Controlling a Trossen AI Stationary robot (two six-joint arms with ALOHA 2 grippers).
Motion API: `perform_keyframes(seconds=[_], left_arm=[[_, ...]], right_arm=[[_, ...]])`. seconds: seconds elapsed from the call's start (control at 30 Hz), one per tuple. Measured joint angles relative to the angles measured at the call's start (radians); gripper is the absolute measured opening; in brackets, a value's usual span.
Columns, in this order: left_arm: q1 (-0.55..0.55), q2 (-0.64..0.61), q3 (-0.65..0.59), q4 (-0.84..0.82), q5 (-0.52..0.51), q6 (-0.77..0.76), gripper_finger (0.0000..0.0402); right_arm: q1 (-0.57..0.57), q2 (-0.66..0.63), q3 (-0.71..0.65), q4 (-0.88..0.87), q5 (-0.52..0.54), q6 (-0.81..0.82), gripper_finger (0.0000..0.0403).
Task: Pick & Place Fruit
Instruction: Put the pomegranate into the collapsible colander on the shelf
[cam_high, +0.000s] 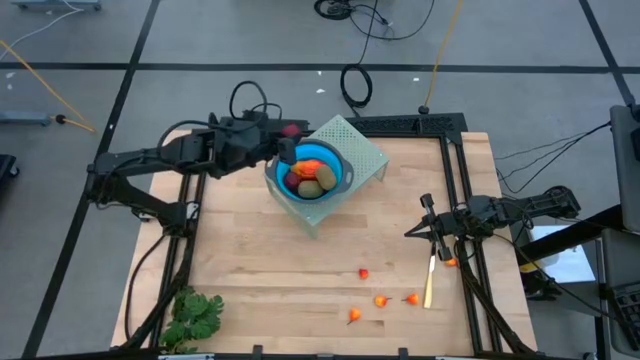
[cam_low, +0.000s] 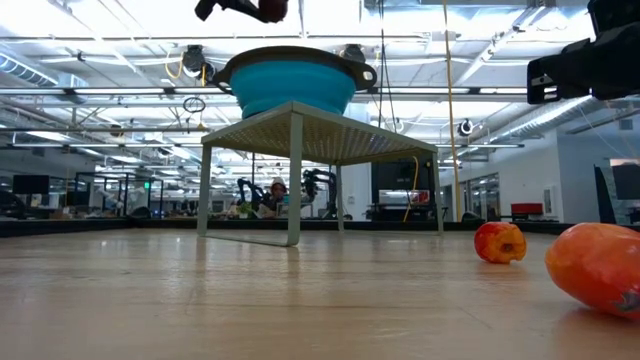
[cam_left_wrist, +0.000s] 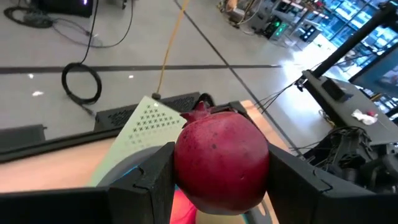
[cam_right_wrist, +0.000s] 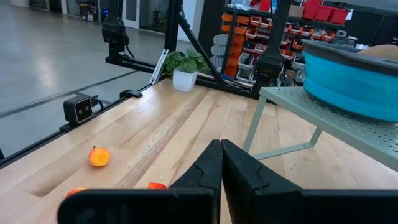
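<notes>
My left gripper (cam_high: 289, 138) is shut on a dark-red ball (cam_left_wrist: 221, 160), held high above the far rim of a blue bowl (cam_high: 334, 168). The ball also shows at the top of the low view (cam_low: 272, 9). The bowl stands on a pale green perforated stand (cam_high: 362, 150) and holds olive-brown ovals (cam_high: 312, 186) and a red-orange piece (cam_high: 306, 169). Several tiny orange-red pieces (cam_high: 381, 300) lie on the table near its front edge. My right gripper (cam_right_wrist: 221, 163) is shut and empty, well above the table's right side (cam_high: 418, 228). My left gripper pinches the dark-red ball between its two fingers (cam_left_wrist: 155, 180), one on each side of the ball (cam_left_wrist: 186, 163). The ball's small crown (cam_left_wrist: 202, 109) points away from the wrist. The ball is lifted clear of the bowl and the stand.
A thin yellow stick (cam_high: 429, 282) lies near the right rail, with an orange-red piece (cam_high: 452, 262) beside it. A leafy green bunch (cam_high: 195, 315) lies at the front left corner. Bare wood lies between the stand and the scattered pieces.
</notes>
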Motion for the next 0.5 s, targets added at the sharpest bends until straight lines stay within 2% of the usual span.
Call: perform_keyframes(seconds=[0.5], left_arm=[[0.0,0.0,0.0,0.042,0.023,0.147,0.02]], right_arm=[[0.0,0.0,0.0,0.0,0.0,0.0,0.0]])
